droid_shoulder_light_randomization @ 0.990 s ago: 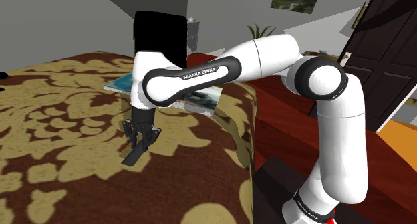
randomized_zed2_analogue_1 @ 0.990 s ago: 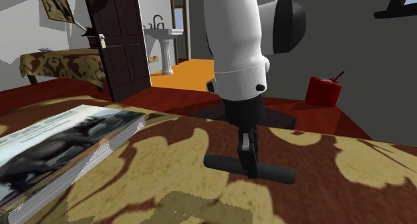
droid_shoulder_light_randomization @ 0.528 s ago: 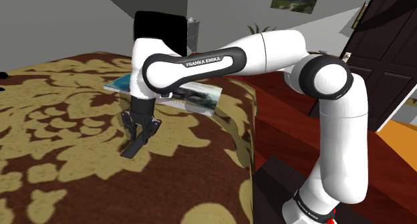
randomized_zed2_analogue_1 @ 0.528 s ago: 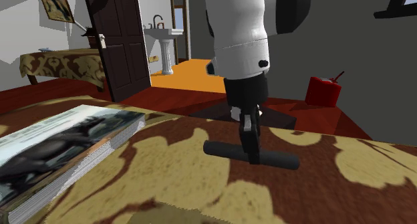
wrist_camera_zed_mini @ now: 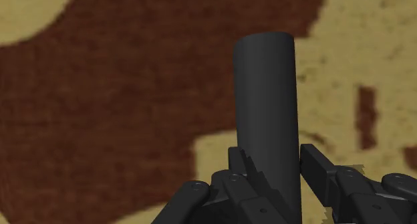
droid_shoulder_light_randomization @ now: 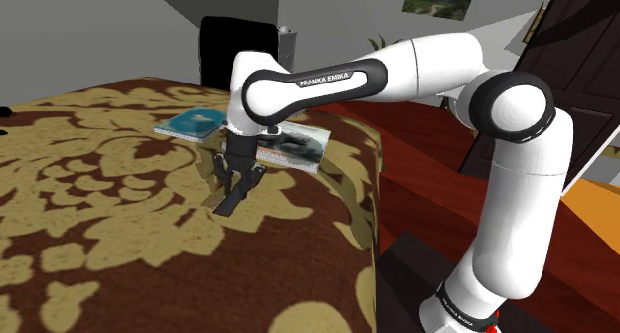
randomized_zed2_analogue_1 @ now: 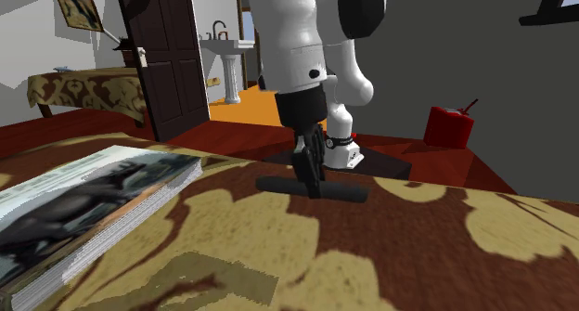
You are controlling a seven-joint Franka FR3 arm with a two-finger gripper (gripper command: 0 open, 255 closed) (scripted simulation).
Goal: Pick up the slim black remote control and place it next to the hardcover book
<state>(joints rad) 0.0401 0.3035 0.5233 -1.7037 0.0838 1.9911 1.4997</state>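
The claw (droid_shoulder_light_randomization: 235,185) is clamped on the slim black remote (randomized_zed2_analogue_1: 341,193), held over the patterned bedspread (droid_shoulder_light_randomization: 119,232); carrying is judged underway; the hardcover book (droid_shoulder_light_randomization: 294,142) lies near, beyond the claw; lowering beside it is called for.

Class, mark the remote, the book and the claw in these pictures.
remote (wrist_camera_zed_mini: 265,102): wrist view, on its dark upper face.
book (randomized_zed2_analogue_1: 83,207): second exterior view, on its picture cover.
claw (droid_shoulder_light_randomization: 235,187): shoulder view, midway between its fingertips, which clasp the remote.
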